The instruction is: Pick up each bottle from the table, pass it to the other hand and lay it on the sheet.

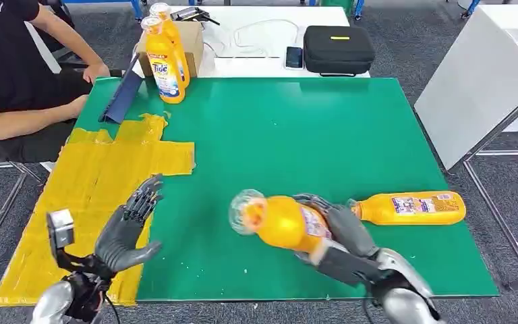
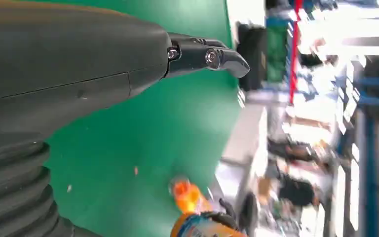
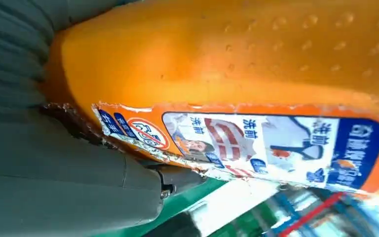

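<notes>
Head view: I look down on a green table (image 1: pixel 351 135) with a yellow sheet (image 1: pixel 88 182) spread over its left part.
Right hand: my right hand (image 1: pixel 340 236) grips an orange bottle (image 1: pixel 280 219) around its body, held above the table with the clear cap pointing left, toward my other hand.
Right wrist view: the held bottle's label (image 3: pixel 256 143) is torn along one edge, and the finger side of my hand lies beside it.
Left hand: my left hand (image 1: pixel 128 229) holds nothing, fingers spread and palm turned toward the bottle, hovering at the sheet's inner edge.
Second bottle: another orange bottle (image 1: pixel 411 207) lies on its side on the table, just beside my right hand.
Standing bottles: two more bottles (image 1: pixel 166 57) stand upright at the table's far edge, by a cardboard box (image 1: pixel 192 40).
Person: a seated person (image 1: pixel 13 74) rests a hand at the far left corner.
Behind: a black case (image 1: pixel 338 48) on a white desk.
</notes>
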### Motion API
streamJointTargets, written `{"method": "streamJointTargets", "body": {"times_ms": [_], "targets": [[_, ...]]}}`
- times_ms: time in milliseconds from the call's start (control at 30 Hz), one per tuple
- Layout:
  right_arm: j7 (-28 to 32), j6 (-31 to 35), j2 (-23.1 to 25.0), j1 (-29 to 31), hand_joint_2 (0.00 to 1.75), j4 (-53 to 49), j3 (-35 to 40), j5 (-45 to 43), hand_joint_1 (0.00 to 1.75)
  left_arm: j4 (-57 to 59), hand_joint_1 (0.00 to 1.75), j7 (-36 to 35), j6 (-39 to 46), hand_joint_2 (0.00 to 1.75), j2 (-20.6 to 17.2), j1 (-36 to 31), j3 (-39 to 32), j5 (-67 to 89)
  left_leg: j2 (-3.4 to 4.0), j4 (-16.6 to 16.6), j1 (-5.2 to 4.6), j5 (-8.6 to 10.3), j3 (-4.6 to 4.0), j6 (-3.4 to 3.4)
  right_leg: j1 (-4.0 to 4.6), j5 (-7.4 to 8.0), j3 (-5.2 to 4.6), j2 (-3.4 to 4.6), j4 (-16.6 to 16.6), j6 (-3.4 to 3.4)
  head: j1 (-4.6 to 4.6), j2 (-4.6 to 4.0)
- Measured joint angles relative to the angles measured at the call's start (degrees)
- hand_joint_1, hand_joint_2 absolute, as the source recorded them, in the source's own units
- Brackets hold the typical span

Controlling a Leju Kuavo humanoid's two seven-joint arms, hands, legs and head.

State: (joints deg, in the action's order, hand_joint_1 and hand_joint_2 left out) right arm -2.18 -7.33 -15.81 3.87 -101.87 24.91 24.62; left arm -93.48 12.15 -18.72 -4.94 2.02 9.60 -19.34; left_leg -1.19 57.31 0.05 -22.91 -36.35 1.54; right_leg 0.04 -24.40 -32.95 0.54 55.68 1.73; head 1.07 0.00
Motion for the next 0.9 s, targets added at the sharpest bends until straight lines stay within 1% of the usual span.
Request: {"method": "streamJointTargets", "body": {"times_ms": [33, 100, 267, 400, 567, 900], "targets": [[-0.75, 1.35, 1.49, 1.53, 1.75, 2.51, 1.09, 2.2, 1.75, -0.15, 0.0, -0.39, 1.47, 1.75, 0.73, -0.45, 0.39, 0.09, -0.02, 0.0, 0.01, 0.04, 0.0, 0.03, 0.03, 0.0, 0.01, -0.01, 0.01, 0.0, 0.0, 0.0], [-0.88, 3.03, 4.61, 4.75, 1.75, 7.3, 2.69, 3.01, 1.75, -0.37, 0.0, -1.05, 3.42, 1.75, 2.12, -1.58, 0.91, -0.76, -0.04, 0.0, 0.01, 0.09, -0.01, 0.03, 0.04, 0.02, 0.01, -0.01, 0.02, 0.0, -0.04, 0.0], [-0.09, 5.67, 12.61, 12.06, 1.75, 19.45, 6.32, 1.72, 1.75, -0.28, 0.0, -2.25, 5.17, 1.75, 4.57, -4.6, 2.1, -5.61, -0.03, 0.01, 0.03, 0.13, -0.01, 0.03, 0.04, 0.04, 0.02, -0.01, 0.06, 0.0, -0.02, 0.0], [0.39, 6.65, 16.45, 15.31, 1.75, 24.39, 8.84, 0.72, 1.75, -0.28, 0.0, -2.31, 5.19, 1.75, 5.54, -5.1, 2.12, -8.96, -0.04, 0.02, 0.03, 0.12, -0.03, 0.03, 0.04, 0.02, -0.01, -0.01, 0.06, -0.01, -0.02, 0.0], [0.41, 7.04, 18.57, 16.69, 1.75, 26.4, 11.46, 0.39, 1.75, -0.28, 0.0, -2.31, 5.37, 1.75, 6.08, -5.3, 2.12, -10.25, -0.05, 0.01, 0.02, 0.09, -0.13, 0.01, 0.04, 0.0, -0.09, -0.02, 0.06, -0.02, -0.02, 0.0], [0.56, 7.15, 19.44, 16.92, 1.75, 27.53, 13.84, 0.08, 1.75, -0.28, 0.0, -2.42, 5.37, 1.75, 6.34, -5.3, 2.16, -11.93, -0.06, 0.02, 0.02, 0.1, -0.15, 0.02, 0.03, 0.01, -0.11, -0.02, 0.05, -0.02, -0.02, 0.0]]}}
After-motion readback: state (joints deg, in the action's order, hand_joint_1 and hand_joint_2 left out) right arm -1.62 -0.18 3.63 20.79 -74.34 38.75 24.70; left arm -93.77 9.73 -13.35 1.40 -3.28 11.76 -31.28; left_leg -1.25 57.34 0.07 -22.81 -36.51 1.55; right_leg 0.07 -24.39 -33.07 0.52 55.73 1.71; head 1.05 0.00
